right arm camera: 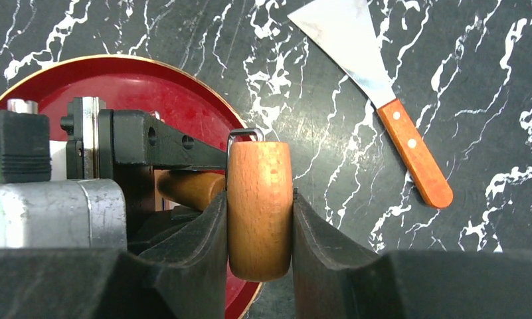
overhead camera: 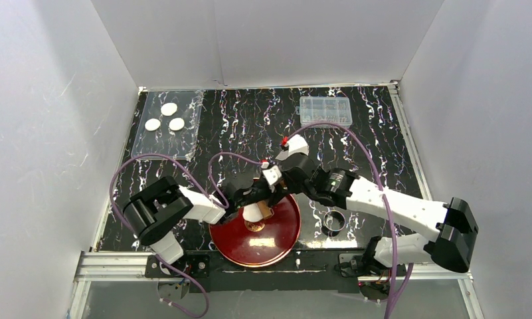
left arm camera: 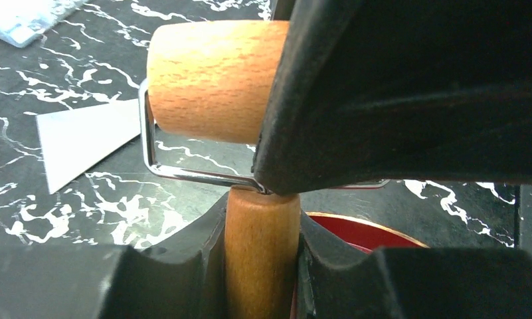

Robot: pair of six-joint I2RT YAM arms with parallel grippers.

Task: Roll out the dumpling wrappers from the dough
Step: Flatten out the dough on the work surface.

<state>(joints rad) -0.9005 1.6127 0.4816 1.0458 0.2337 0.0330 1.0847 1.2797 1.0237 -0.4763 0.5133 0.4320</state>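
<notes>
The left gripper (left arm camera: 262, 219) has its fingers closed on the wooden handle of the roller (left arm camera: 213, 80). The right gripper (right arm camera: 260, 199) has its fingers closed on the drum of the same tool. Both meet above the far part of the red plate (overhead camera: 283, 232), at the near middle of the table (overhead camera: 250, 126).

Three dumpling wrappers (overhead camera: 169, 108) lie on a clear tray (overhead camera: 183, 143) at the far left. I cannot pick out the dough with certainty. A white shape under the fingers in the top view may be the dough or part of an arm.

The main risk is that two arms are clamped on one rigid tool. If they move out of step, the thin wire frame could bend or the wood could slip from one grip. If either hold opens before the other is firm, the roller may drop onto the plate. While the right fingers pinch the drum, it cannot turn. A scraper (right arm camera: 416, 156) lies just beyond, within reach of a careless sweep.
</notes>
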